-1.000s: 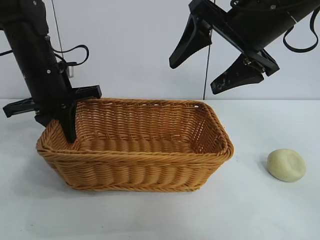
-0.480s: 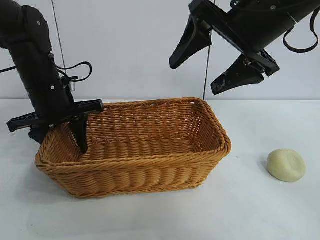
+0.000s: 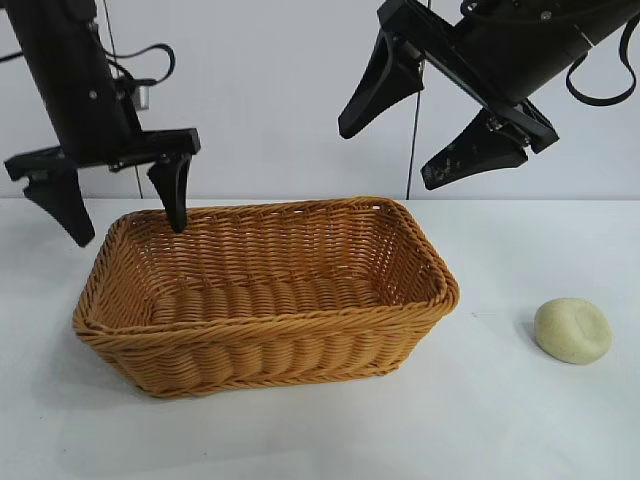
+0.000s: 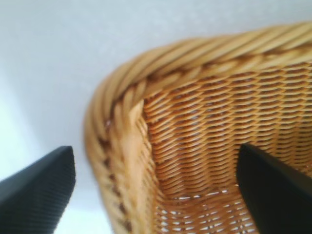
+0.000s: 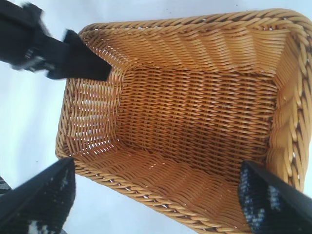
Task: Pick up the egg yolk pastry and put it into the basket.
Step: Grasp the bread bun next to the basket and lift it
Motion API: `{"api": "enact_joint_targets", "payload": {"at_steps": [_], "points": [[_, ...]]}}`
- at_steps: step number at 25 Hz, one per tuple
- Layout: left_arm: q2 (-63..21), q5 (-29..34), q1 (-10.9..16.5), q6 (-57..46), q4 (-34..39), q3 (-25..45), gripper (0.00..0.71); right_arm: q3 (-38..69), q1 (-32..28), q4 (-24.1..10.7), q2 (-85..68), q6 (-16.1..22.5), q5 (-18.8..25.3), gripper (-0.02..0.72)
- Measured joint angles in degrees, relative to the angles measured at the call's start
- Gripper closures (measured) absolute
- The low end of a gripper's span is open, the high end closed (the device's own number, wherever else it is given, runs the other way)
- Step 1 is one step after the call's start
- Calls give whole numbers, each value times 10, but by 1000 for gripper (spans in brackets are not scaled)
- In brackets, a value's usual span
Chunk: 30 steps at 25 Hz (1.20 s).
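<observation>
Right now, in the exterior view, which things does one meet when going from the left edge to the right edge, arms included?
Left arm's black claw, open above the basket's left end → large orange-brown woven wicker basket → right arm's black claw, open and raised high → small pale cream-yellow dome-shaped egg yolk pastry on the white table.

No legible text, labels or nos. anywhere.
</observation>
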Motion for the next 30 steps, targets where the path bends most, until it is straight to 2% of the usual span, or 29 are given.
{"api": "enact_joint_targets", "payload": {"at_steps": [4, 7, 12, 13, 16, 19, 26, 30], "points": [[-20, 10, 5, 0, 51, -20, 15, 0, 0, 0, 0, 0, 0, 81], [-24, 17, 21, 9, 64, -21, 15, 0, 0, 0, 0, 0, 0, 81], [-24, 18, 75, 39, 69, -21, 15, 0, 0, 0, 0, 0, 0, 81], [-24, 18, 75, 39, 69, -21, 15, 0, 0, 0, 0, 0, 0, 81], [-24, 18, 110, 43, 66, -21, 15, 0, 0, 0, 0, 0, 0, 81], [-43, 18, 126, 48, 59, -9, 15, 0, 0, 0, 0, 0, 0, 81], [-179, 18, 128, 74, 54, 120, 15, 0, 0, 0, 0, 0, 0, 81], [-339, 19, 128, 87, 54, 254, 14, 0, 0, 0, 0, 0, 0, 81]]}}
